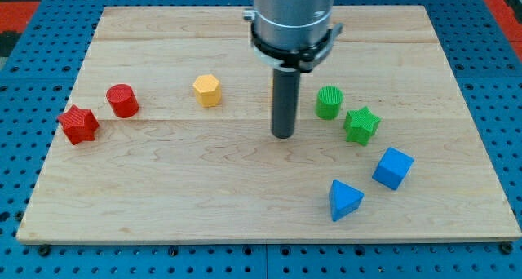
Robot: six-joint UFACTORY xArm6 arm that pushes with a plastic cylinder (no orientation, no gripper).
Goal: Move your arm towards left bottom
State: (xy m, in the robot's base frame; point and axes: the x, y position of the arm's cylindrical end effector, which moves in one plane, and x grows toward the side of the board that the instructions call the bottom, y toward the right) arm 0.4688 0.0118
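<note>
**Arm: rod tip down near board centre, 7 blocks around it**

Camera view: the arm [292,18] drops in from the view's top; my tip [282,135] sits on the wooden board [245,214] just below centre, touching no block. There is no pincer on this rig, just the bare rod, so no opening to report.

Block count:
- Red x2: star [78,124] at the far left edge, cylinder [122,100] just up-right of it.
- Yellow x1: hexagonal block [207,90], left of the rod and slightly higher.
- Green x2: cylinder [329,102] just right of the rod, star [361,125] beside it, lower right.
- Blue x2: cube [393,167] below the green star, triangular block [344,200] lower left of the cube.

A sliver of orange shows at the rod's left edge; shape can't be made out.
</note>
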